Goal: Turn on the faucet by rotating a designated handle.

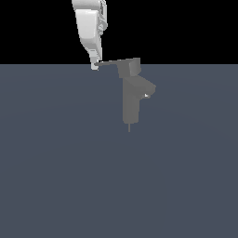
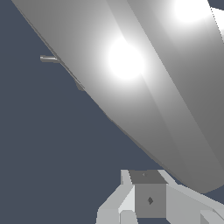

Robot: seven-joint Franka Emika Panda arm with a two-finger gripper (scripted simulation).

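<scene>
claw (image 1: 95, 65): width cannot be told | at free tip of handle (image 1: 111, 62), best leverage | faucet (image 1: 131, 97) mid-desk toward far edge | turn apparently pending

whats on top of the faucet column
A blocky cap tops the faucet, its thin handle reaching to the gripper. The handle's tip shows in front of the fingers, but contact is unclear.
</scene>
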